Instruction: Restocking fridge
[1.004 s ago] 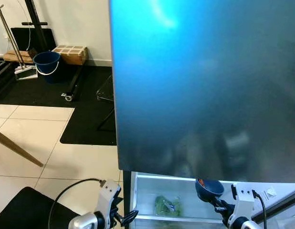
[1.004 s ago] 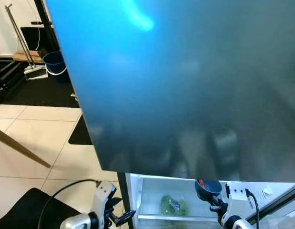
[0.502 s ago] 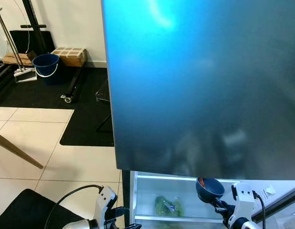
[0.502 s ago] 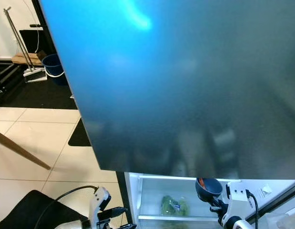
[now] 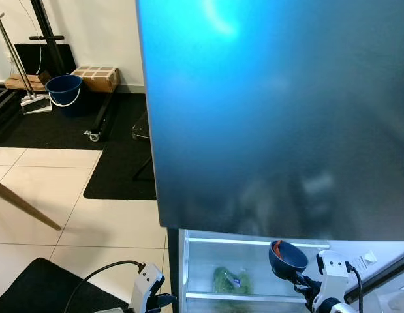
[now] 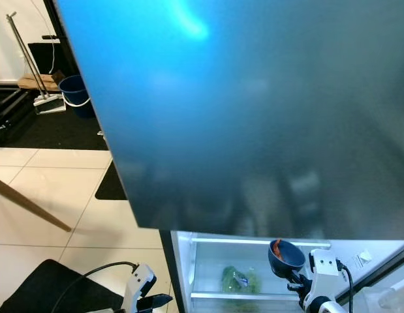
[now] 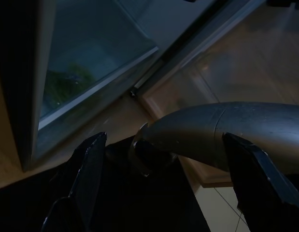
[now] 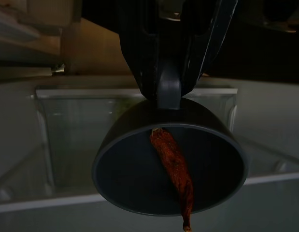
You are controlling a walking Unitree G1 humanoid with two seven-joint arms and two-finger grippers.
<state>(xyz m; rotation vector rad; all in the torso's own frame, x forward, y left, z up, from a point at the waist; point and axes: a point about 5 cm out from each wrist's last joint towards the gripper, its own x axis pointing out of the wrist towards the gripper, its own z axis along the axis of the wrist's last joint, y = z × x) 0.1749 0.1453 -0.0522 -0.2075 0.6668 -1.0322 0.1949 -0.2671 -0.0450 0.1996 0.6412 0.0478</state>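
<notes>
A dark blue bowl with a red chili pepper in it hangs in front of the fridge's open lower compartment. My right gripper is shut on the bowl's handle. A bag of green vegetables lies inside behind a glass shelf edge. The fridge's large dark door spreads across the upper part of the head views. My left gripper sits low beside the fridge's left edge. Its fingers stand wide open around nothing.
At the far left stand a blue bucket, a cardboard box and a mop on a black mat. A wooden bar slants over the tiles. A black pad lies at my lower left.
My left arm has stayed at about the same height and its gripper has drawn back from the fridge's edge. The right gripper keeps the bowl in the same place. The camera shifted slightly.
</notes>
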